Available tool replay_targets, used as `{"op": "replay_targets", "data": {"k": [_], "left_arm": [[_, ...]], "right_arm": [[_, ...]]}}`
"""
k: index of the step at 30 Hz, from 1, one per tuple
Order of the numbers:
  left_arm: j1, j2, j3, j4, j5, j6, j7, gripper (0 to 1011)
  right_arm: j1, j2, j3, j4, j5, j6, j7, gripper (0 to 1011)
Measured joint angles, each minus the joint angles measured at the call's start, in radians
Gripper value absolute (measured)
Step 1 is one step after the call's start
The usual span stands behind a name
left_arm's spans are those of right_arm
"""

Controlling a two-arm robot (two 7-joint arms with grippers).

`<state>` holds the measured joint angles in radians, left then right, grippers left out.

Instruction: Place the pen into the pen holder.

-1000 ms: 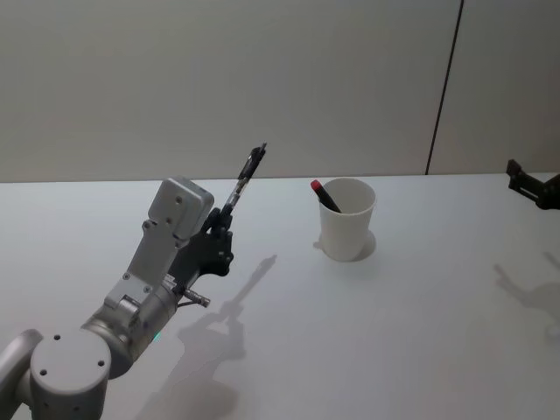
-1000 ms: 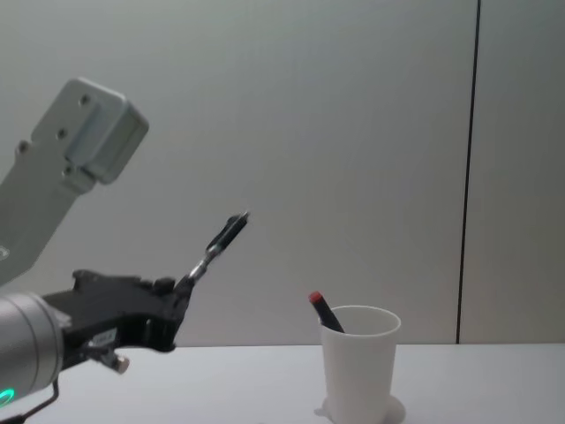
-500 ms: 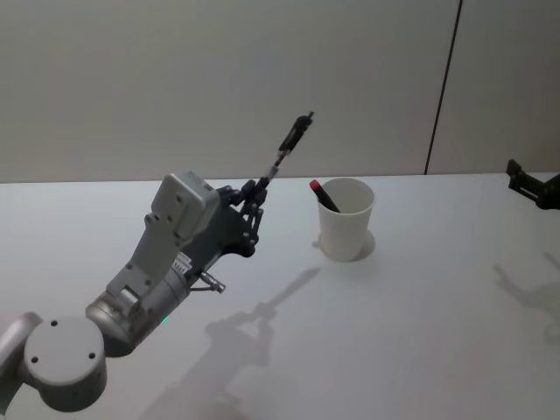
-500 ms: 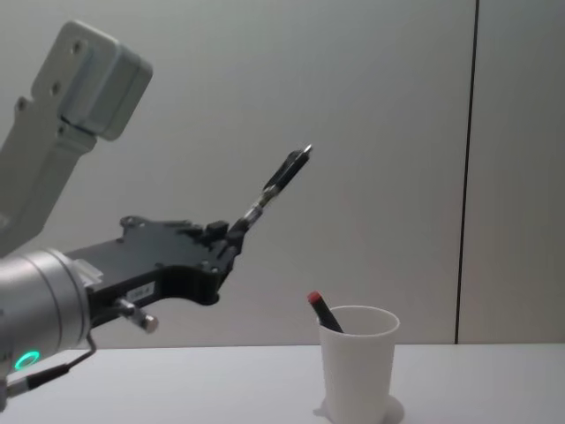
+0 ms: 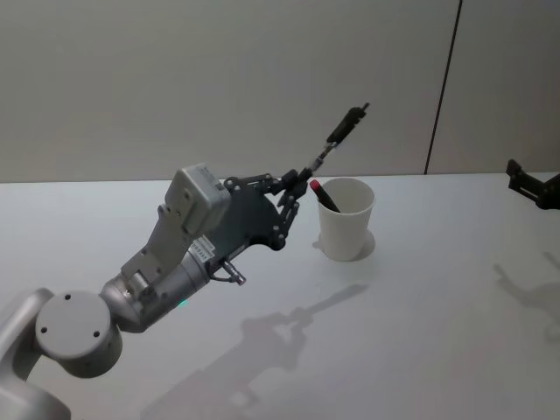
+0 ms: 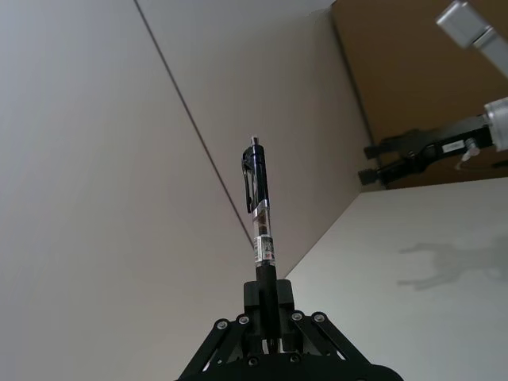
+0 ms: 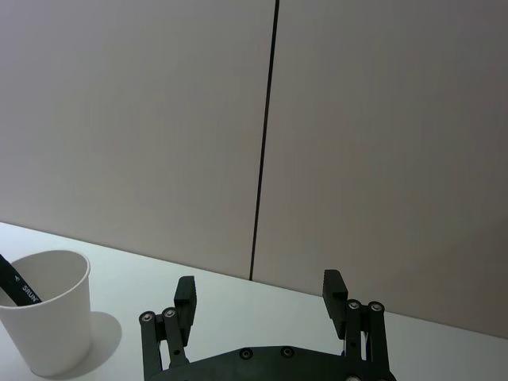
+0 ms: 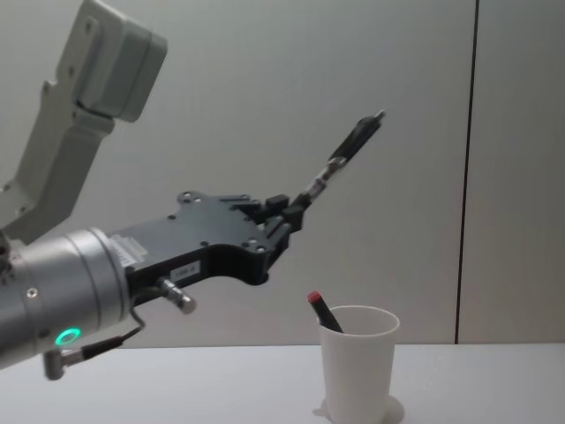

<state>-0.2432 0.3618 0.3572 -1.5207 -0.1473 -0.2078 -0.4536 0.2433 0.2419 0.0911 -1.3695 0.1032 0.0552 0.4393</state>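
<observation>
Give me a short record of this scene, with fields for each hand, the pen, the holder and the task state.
left hand: shut on the pen, raised above the table, to the left of the pen holder
pen: gripped at its lower end, tilted up and to the right, higher than the holder
pen holder: white cup, upright, with a red-capped pen leaning inside
right hand: open, parked at far right
task state: held pen not yet in holder
</observation>
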Motion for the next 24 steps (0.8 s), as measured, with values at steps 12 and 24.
{"op": "replay_targets", "data": {"k": [12, 24], "left_arm": [[-0.088, -0.048, 0.012, 0.118, -0.03, -0.069, -0.18, 127], [-0.179, -0.094, 0.027, 0.233, -0.04, -0.08, -0.349, 127]], "right_arm": [[0.0, 0.0, 0.0, 0.0, 0.0, 0.0, 0.0, 1002], [0.0, 0.0, 0.0, 0.0, 0.0, 0.0, 0.0, 1002]]}}
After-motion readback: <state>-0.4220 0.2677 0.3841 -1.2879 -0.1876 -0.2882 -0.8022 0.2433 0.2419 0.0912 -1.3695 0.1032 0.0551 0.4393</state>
